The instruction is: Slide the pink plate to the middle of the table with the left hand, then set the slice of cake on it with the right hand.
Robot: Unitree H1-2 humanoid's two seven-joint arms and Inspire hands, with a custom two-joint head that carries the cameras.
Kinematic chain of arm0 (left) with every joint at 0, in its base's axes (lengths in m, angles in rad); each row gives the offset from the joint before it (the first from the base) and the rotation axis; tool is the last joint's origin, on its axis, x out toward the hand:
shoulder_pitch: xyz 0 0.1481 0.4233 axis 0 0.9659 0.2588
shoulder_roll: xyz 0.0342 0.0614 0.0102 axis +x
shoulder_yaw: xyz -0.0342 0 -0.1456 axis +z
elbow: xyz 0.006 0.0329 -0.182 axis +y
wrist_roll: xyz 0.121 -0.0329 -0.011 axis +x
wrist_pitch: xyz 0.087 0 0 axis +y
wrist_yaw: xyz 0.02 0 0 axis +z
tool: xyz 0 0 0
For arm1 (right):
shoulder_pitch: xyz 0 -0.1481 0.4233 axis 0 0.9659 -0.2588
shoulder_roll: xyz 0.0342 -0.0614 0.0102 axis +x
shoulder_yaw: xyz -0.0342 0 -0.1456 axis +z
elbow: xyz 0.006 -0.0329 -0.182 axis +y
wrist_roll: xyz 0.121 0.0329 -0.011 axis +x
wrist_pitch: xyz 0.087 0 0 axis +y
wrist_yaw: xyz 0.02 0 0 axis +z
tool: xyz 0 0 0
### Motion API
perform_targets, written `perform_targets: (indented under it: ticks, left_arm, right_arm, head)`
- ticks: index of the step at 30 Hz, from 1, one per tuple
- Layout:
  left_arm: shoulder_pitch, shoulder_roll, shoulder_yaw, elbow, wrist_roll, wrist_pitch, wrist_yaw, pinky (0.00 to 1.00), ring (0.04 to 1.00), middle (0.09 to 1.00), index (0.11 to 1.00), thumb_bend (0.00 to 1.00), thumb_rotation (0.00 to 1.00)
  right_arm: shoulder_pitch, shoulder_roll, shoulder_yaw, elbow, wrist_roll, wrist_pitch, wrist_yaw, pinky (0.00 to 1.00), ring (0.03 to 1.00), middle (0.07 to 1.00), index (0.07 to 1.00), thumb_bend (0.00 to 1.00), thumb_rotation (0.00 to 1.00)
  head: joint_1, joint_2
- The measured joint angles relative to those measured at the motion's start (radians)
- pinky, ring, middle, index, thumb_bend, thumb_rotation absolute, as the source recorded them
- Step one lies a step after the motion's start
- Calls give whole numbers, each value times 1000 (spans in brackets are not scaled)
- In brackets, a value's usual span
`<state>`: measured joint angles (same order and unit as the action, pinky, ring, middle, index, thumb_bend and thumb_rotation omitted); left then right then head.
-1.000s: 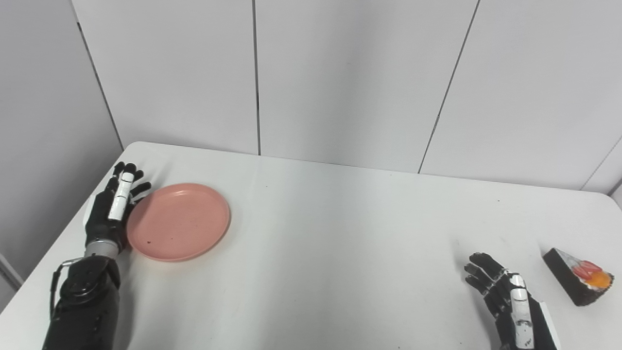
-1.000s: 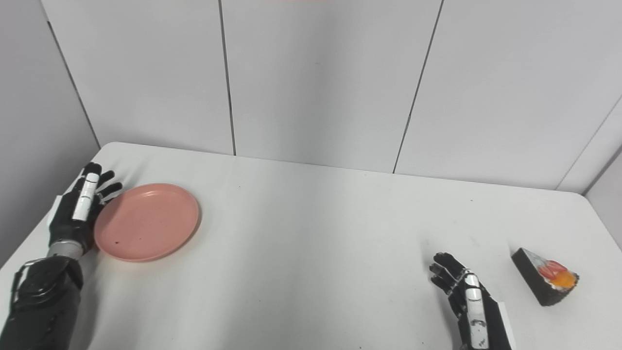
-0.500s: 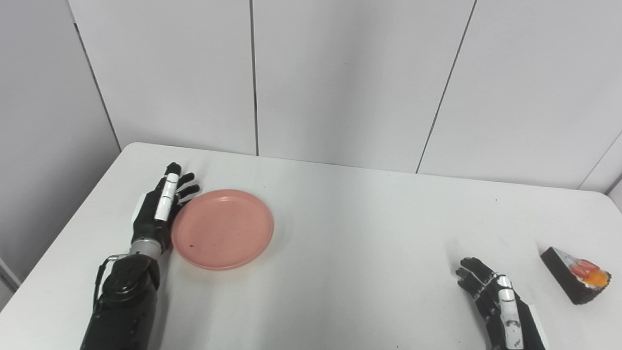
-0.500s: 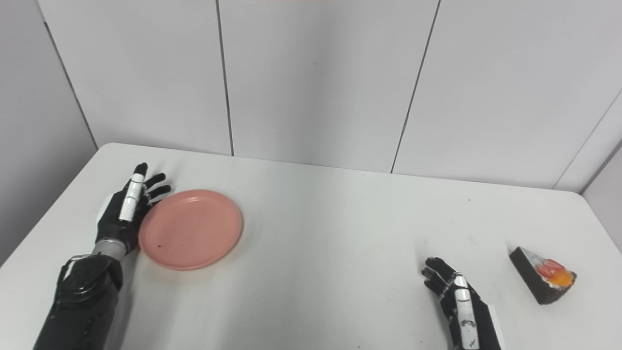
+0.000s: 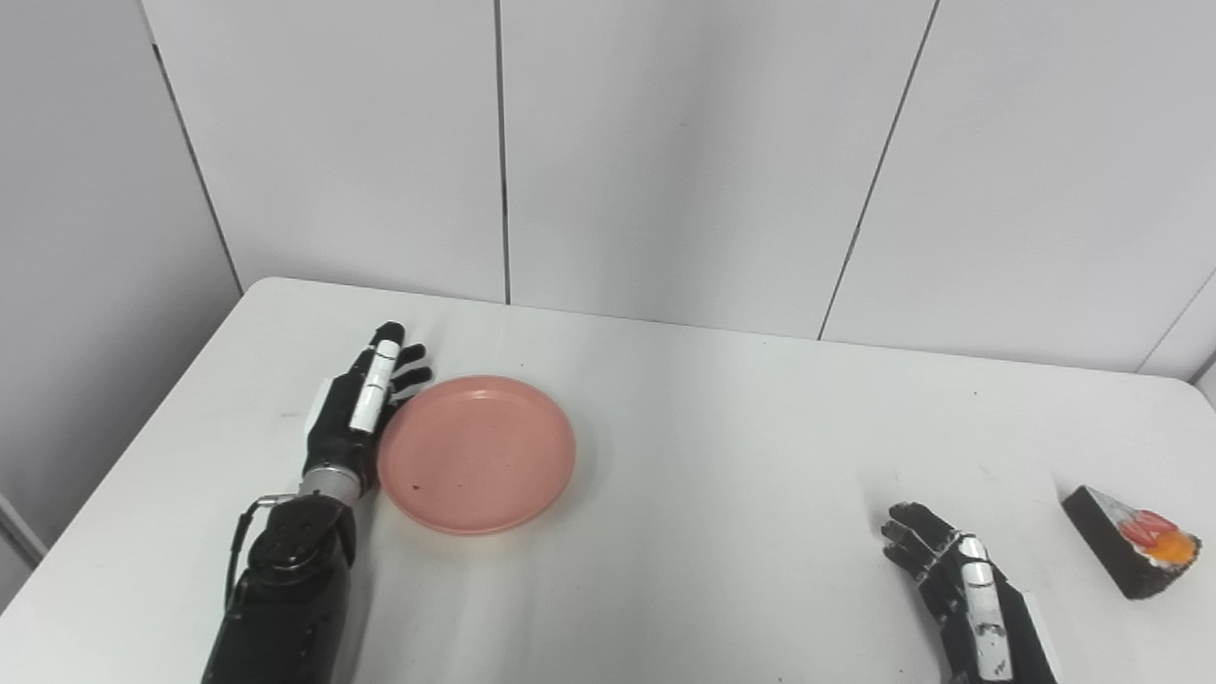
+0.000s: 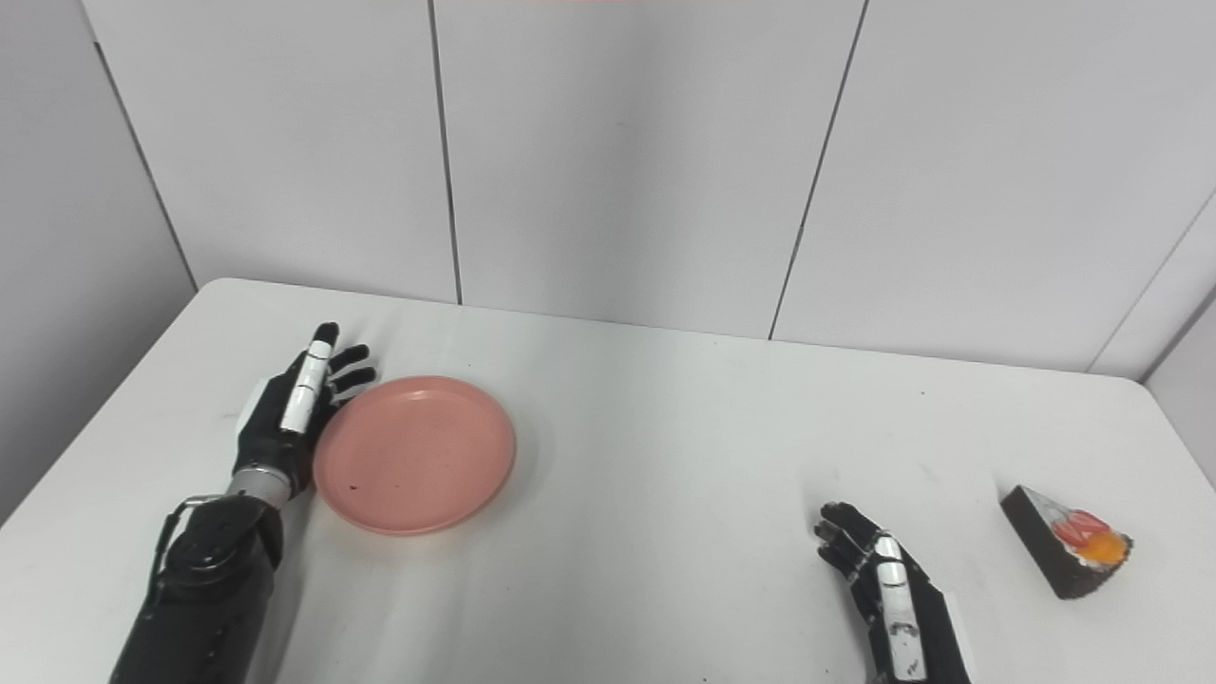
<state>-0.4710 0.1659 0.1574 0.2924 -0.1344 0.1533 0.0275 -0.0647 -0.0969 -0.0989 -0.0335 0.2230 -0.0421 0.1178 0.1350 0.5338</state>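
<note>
The round pink plate [image 5: 477, 452] lies flat on the white table [image 5: 722, 446], left of its middle. My left hand [image 5: 356, 413] is open, fingers straight, its palm side pressed against the plate's left rim. A dark slice of cake [image 5: 1130, 540] with red and orange topping lies near the table's right edge. My right hand [image 5: 955, 589] hovers above the table near the front edge, part open with fingers together, a short way left of the cake and not touching it.
Grey wall panels [image 5: 665, 161] stand right behind the table's far edge. The table's rounded left corner [image 5: 256, 285] is behind my left hand. Nothing else stands on the table.
My left hand has pushed the pink plate to the right, toward the table's middle. My right hand has drifted slightly left; the cake stays where it was.
</note>
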Motion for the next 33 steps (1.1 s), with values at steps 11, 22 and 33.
perform_targets:
  ticks: [11,22,33]
  left_arm:
    - [35,-115,-43,-102,33,69,46,712,840,873,943,768,923]
    - [72,-239,-38,-181,18,104,82,863,911,933,1000,738,904]
    - [104,-324,-26,-206,-69,78,77,961,960,976,1000,752,840]
  right_arm:
    - [-1,18,13,-1,-51,-13,-24,813,789,794,704,681,888]
    - [3,63,48,-50,-88,-4,-57,802,774,776,690,766,887]
    - [4,86,74,-59,-137,6,-85,805,769,777,696,818,903]
  head:
    - [-57,6]
    - [-158,17]
    - [-256,25]
